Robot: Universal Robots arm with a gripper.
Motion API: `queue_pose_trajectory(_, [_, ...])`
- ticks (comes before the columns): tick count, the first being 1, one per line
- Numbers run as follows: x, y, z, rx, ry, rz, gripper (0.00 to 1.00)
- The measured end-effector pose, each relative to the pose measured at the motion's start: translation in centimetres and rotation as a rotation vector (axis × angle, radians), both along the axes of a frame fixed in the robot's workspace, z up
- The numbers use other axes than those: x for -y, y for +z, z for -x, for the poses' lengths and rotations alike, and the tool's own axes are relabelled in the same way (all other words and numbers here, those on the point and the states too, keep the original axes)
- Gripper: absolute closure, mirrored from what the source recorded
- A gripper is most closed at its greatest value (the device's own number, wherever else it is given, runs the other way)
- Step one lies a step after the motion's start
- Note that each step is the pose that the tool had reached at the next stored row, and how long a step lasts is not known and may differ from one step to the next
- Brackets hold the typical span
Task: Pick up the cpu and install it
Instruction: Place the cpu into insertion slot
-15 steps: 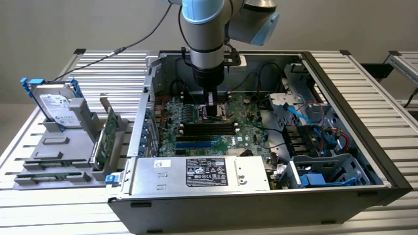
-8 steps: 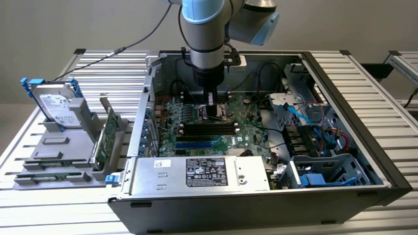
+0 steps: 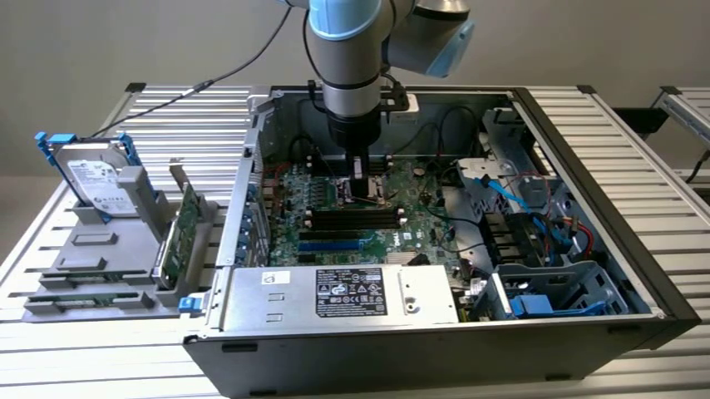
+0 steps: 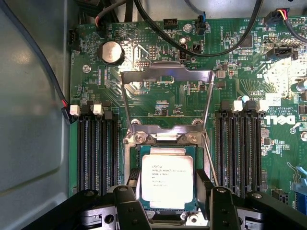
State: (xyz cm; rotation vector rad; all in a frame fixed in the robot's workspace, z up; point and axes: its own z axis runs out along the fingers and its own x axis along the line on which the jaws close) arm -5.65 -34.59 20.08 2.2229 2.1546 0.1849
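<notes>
Centrally in the exterior view, an open case lies on a slatted counter. An arm reaches down from the upper middle of the frame to the green board inside. Its tool stands at the board's centre, jaws set wide and closed on two opposite edges of the silver cpu, which lies flat in its socket.

You have a table of ribbed aluminium slats carrying everything. Directly on it, toward the exterior view's right, the open black computer case lies on its side, its open face up. Just beside the case, on the exterior view's left, a grey plastic fixture rests flat on the slats
</notes>
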Motion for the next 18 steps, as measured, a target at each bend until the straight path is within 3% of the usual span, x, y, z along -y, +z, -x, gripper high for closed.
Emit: queue_pose_trajectory(18, [0.00,0.00,0.17,0.0001,0.000,-0.0001,0.45])
